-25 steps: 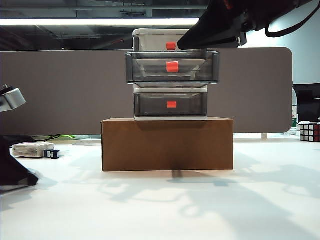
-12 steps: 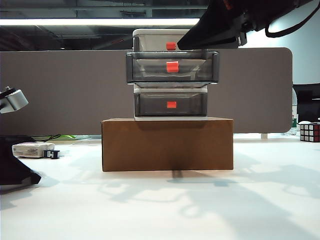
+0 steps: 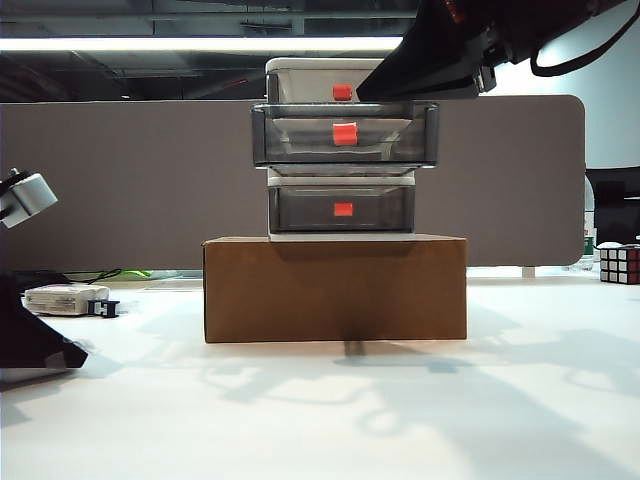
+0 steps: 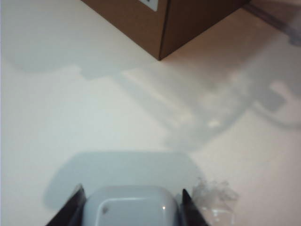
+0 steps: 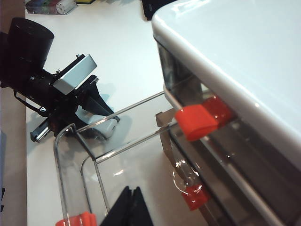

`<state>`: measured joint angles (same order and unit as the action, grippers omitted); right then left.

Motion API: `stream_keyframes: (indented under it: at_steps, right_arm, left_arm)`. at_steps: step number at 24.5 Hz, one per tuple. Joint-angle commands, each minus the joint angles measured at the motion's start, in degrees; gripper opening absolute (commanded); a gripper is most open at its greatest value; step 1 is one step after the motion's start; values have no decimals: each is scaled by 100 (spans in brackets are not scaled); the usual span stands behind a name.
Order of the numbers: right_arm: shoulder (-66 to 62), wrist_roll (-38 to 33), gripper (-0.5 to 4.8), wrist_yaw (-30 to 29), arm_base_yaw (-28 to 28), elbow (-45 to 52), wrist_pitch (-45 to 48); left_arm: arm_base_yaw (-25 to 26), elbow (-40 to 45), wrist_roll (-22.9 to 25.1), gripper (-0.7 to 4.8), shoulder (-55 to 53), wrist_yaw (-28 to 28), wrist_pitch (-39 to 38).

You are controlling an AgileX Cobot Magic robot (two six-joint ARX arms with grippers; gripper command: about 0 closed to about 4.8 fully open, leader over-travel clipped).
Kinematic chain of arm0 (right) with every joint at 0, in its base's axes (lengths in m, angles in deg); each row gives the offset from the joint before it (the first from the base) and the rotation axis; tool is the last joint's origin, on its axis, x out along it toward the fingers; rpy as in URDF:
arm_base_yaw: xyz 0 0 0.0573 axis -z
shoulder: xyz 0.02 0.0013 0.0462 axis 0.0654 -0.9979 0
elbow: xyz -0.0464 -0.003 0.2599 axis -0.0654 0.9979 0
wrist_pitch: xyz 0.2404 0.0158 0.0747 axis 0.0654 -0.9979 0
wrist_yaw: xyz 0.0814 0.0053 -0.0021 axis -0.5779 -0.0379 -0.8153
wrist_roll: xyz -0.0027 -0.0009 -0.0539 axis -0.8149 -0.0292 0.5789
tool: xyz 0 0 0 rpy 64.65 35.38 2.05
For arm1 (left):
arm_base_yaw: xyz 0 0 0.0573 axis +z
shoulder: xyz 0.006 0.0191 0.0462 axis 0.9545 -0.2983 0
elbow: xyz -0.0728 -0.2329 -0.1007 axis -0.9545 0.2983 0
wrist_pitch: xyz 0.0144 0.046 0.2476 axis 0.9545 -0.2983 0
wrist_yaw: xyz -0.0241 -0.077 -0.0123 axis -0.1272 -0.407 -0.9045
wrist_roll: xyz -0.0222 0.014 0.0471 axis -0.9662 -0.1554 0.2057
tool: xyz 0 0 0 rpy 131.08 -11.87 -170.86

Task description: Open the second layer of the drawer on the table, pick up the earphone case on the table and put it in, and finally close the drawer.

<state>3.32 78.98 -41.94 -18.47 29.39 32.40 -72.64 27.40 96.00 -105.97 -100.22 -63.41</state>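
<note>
No legible writing seen, left gripper (image 4: 129,207) lowered on the table (image 4: 84,117), fingers flanking the earphone case (image 4: 130,206), grip not discernible, right gripper (image 5: 131,207) closed above the pulled-out second layer (image 3: 345,135) of the drawer (image 3: 342,150), at 12 o'clock

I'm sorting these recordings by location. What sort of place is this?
Probably an office or lab workspace: a grey partition screen stands behind the white table, ceiling strip lighting runs overhead, and a small plastic drawer sits on a cardboard box as a test setup.
</note>
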Motion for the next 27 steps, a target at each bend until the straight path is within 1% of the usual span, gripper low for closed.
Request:
stream_keyframes:
  at_steps: [1, 3, 6, 9, 10, 12, 14, 15, 17, 18, 20, 23, 25, 27]
  right_arm:
    - [20, 20, -5, -4, -2, -11, 44]
    - [20, 20, -5, -4, -2, -11, 44]
    - [20, 20, -5, -4, -2, -11, 42]
    - [22, 20, -5, -4, -2, -11, 33]
    - [22, 20, -5, -4, -2, -11, 26]
    - [22, 20, -5, -4, -2, -13, 31]
    - [22, 20, -5, -4, -2, -13, 35]
    - [22, 20, -5, -4, -2, -15, 42]
    - [50, 17, -5, -4, -2, -24, 26]
    - [114, 17, -5, 15, 0, -24, 15]
    - [212, 20, -5, 87, 0, -24, 17]
    - [544, 20, -5, 208, 66, -24, -17]
    - [785, 20, -5, 219, 153, -24, -59]
    - [984, 20, -5, 249, 299, -24, -120]
  left_arm:
    - [2, 81, -66, 56, -48, -70, -570]
    - [2, 81, -90, 48, 92, -337, -332]
    - [0, 7, -133, 48, 614, -339, -293]
    - [-22, -199, -516, 48, 1580, -387, -348]
    - [-144, -334, -595, 48, 1991, -380, -380]
    - [-415, -586, -623, 49, 2420, -343, -382]
    - [-951, -1128, -667, 49, 2669, -271, -546]
    - [-1342, -1567, -625, 48, 2645, -46, -833]
    - [-1893, -2144, -413, 49, 2472, 354, -1069]
    - [-2271, -2487, -317, 49, 2216, 358, -1064]
    - [-2568, -2767, -319, 49, 1921, 483, -1067]
    - [-3112, -3252, -98, 49, 1093, 503, -1064]
    - [-3314, -3480, -101, 49, 647, 570, -1060]
    - [-3453, -3600, -101, 51, 330, 822, -1012]
